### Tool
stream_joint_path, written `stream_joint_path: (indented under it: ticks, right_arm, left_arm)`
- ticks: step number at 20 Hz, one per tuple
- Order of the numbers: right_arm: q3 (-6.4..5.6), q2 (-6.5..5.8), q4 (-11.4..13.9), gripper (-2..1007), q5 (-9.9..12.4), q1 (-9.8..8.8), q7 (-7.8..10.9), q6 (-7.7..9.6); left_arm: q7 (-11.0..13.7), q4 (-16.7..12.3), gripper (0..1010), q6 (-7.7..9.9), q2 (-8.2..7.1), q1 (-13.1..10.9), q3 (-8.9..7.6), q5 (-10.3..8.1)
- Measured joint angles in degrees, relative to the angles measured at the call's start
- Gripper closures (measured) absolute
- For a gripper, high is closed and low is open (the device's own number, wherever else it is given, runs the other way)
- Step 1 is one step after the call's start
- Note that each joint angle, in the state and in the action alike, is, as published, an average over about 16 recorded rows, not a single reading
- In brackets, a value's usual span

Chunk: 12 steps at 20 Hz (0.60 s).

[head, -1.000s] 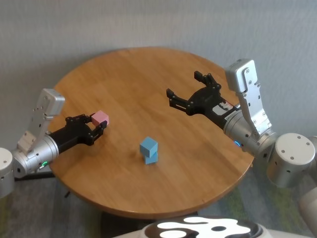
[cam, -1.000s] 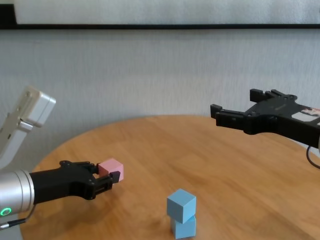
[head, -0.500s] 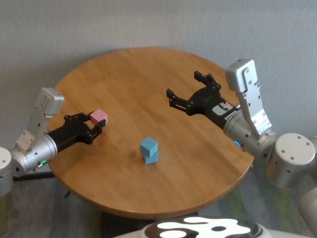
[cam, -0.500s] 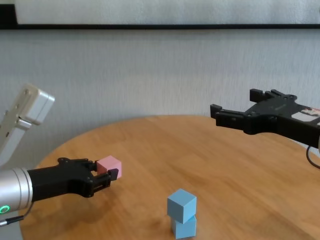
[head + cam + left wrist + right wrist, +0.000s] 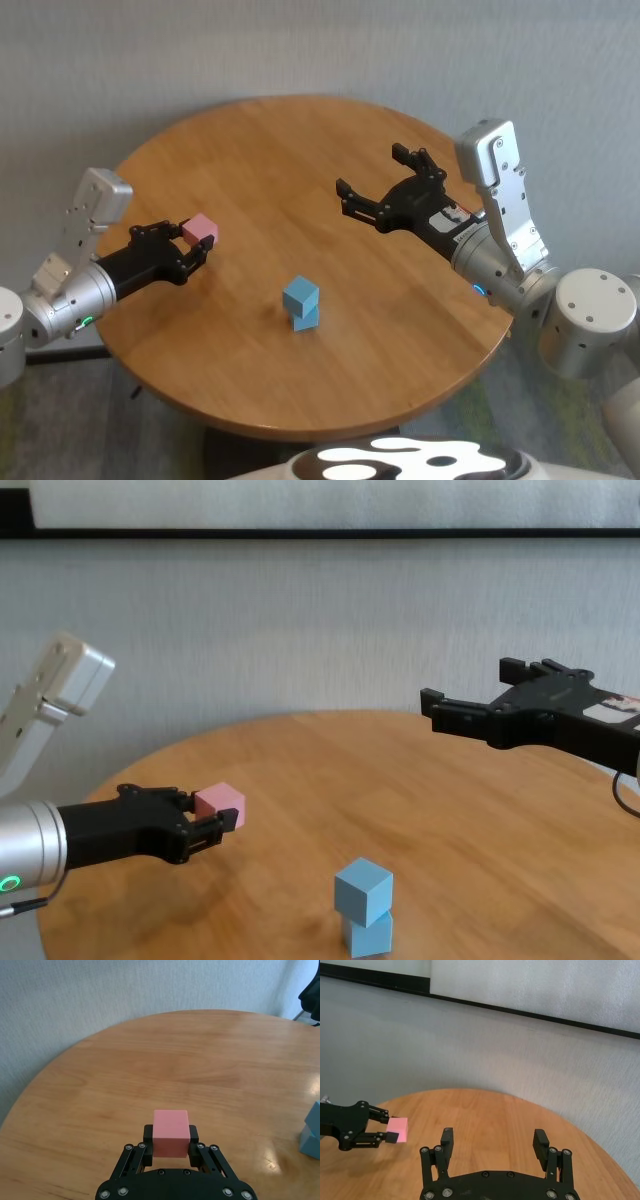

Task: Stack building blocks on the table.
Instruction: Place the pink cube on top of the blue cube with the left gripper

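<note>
Two light blue building blocks [image 5: 300,303] [image 5: 363,908] stand one on the other near the middle of the round wooden table [image 5: 280,160], the upper one turned a little askew. My left gripper [image 5: 192,246] [image 5: 215,817] [image 5: 170,1143] is shut on the pink block [image 5: 200,229] [image 5: 220,803] [image 5: 170,1132] [image 5: 397,1129] and holds it in the air over the table's left part, left of the stack. My right gripper [image 5: 378,186] [image 5: 468,694] [image 5: 492,1142] hovers open and empty above the table's right side.
A grey wall rises behind the table. Bare wood lies all around the stack, and the table's rim curves close by my left arm [image 5: 70,290].
My left gripper has lifted the pink block a little higher. The right arm and the blue stack have not moved.
</note>
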State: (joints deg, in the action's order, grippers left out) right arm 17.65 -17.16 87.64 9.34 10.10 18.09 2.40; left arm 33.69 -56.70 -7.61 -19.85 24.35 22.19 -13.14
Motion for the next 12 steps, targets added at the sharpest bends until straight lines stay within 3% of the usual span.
stream_joint_path:
  ticks: [12]
  right_arm:
    - [0.00,0.00,0.0,0,0.0,0.00,0.00,0.00]
  left_arm:
    - [-0.9,-12.4,613,2.91,-3.31,-4.9,0.76,-1.52]
